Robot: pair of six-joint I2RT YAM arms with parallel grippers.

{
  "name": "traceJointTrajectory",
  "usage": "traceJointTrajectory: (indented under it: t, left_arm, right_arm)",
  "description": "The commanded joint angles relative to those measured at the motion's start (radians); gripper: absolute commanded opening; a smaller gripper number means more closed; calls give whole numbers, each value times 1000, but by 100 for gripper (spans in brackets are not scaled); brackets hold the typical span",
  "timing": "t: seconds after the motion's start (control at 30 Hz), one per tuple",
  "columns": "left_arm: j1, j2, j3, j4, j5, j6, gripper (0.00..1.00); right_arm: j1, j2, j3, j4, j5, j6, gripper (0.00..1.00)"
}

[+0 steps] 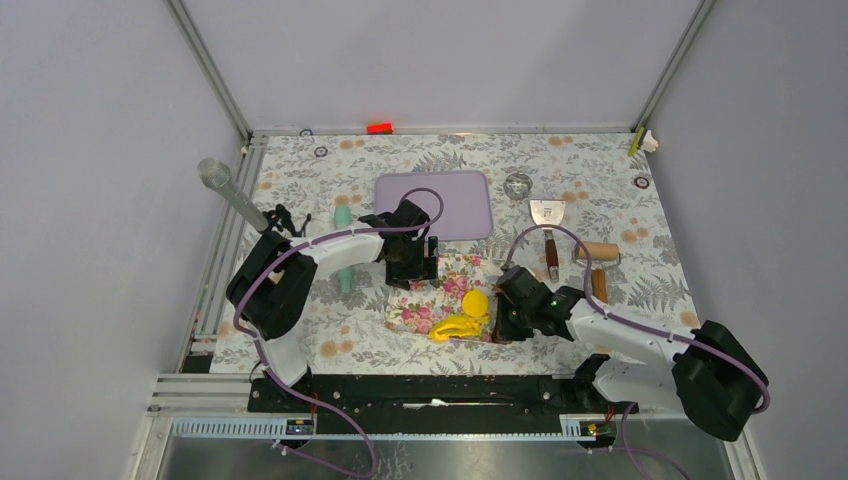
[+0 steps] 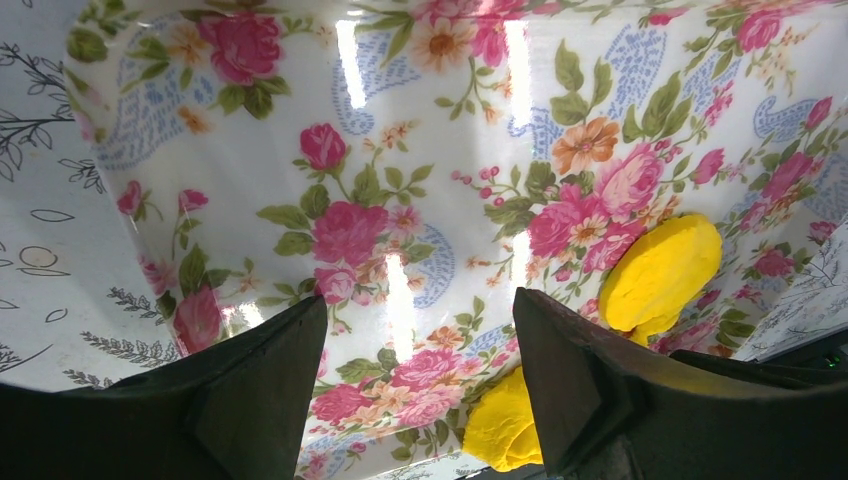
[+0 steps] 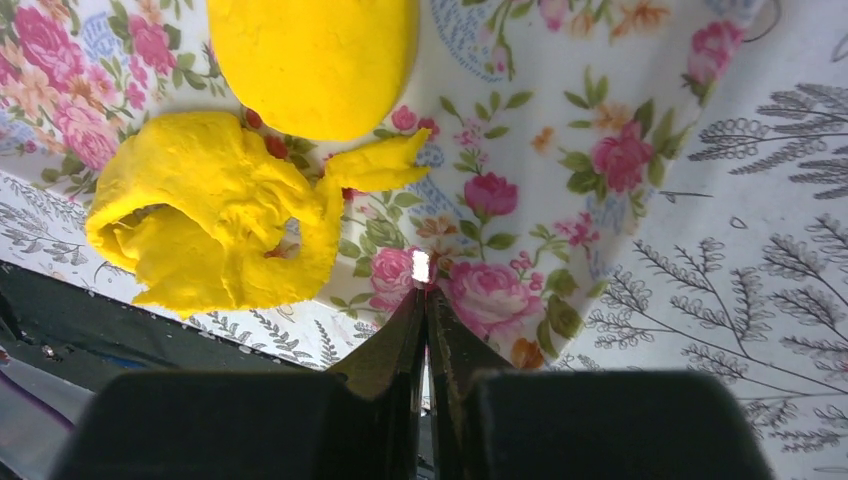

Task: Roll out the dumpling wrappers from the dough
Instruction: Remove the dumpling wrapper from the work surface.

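My left claw (image 2: 415, 310) is spread wide. It hangs over the far side of the flowery mat (image 2: 400, 150) and holds nothing. My right claw (image 3: 425, 300) is pressed together at the mat's edge. I cannot tell if it pinches the mat. The dough (image 3: 215, 225) is a torn, curled lump at the near edge of the mat, right beside the round dough piece (image 3: 312, 60). I think the lump needs flattening next. I should keep the mat from sliding, press slowly, and stay off the round one.

Top camera looks down; both close wrist cameras share the dough (image 3: 185, 205).
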Motion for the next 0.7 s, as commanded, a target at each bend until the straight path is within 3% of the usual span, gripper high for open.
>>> traceJointTrajectory:
  t: [0.0,0.1,0.23,0.33,0.47,0.67]
  left_arm:
    - [2,59,-27,-15,-20,26,75]
    - [2,56,-29,-15,-22,27,75]
    - [2,56,-27,-19,-24,26,75]
    - [2,55,-26,-21,-26,27,75]
    - [2,53,-25,-26,-37,27,75]
    - [3,42,-30,-17,-35,13,75]
  right_arm:
    - [7,-58,68,-53,54,-4,9]
    - [7,-67,106,-4,38,13,13]
    - [28,-21,152,92,-20,20,38]
    - [57,22,184,104,-22,11,47]
    - [76,46,180,171,-70,56,47]
    - [83,146,173,305,-87,110,29]
